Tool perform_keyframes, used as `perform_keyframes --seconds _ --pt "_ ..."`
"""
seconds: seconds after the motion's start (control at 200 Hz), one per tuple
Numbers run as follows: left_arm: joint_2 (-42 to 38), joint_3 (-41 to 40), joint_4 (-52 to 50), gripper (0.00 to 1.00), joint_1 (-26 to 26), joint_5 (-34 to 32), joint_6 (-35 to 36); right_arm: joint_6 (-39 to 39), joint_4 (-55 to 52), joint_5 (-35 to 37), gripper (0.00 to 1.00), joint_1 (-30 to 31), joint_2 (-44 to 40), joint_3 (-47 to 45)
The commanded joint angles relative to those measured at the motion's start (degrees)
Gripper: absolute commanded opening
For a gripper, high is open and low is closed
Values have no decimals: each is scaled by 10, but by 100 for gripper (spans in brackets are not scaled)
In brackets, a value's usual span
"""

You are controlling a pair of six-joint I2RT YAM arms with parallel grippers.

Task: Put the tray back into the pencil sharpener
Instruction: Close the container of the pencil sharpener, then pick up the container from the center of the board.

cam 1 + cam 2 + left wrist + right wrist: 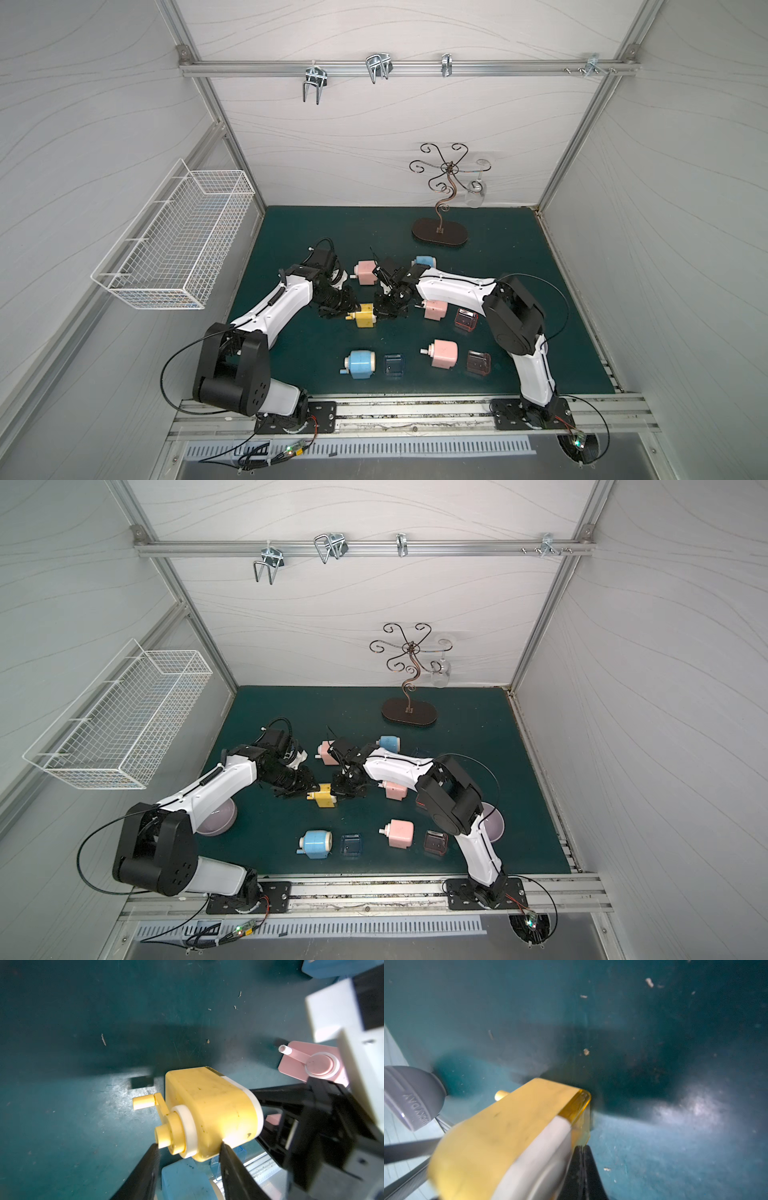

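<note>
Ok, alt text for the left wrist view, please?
A yellow pencil sharpener lies on the green mat, the left tool open at its crank end and the right tool at its white far end. A pink sharpener lies beyond it.

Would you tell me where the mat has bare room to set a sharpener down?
The back-left of the mat, bordered by the back wall, the stand base and the far pink sharpener, is bare. The middle is crowded, from the yellow sharpener forward to the front blue sharpener.
</note>
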Motion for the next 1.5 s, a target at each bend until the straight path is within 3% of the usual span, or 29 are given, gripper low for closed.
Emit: perform_keyframes --seconds 0.0,0.3,0.991,1.496 --pt "23 -13 -19 52 -6 -39 9 -11 -25 39 5 5 -44 -10" --pt "13 -12 -18 55 -6 -47 10 -22 -38 66 13 8 -79 -25" --pt "-56 -19 3 61 -5 -65 16 -46 -45 86 19 25 -136 -60" --pt "-109 -29 20 58 -2 -41 0 -61 -27 95 23 34 -182 -93"
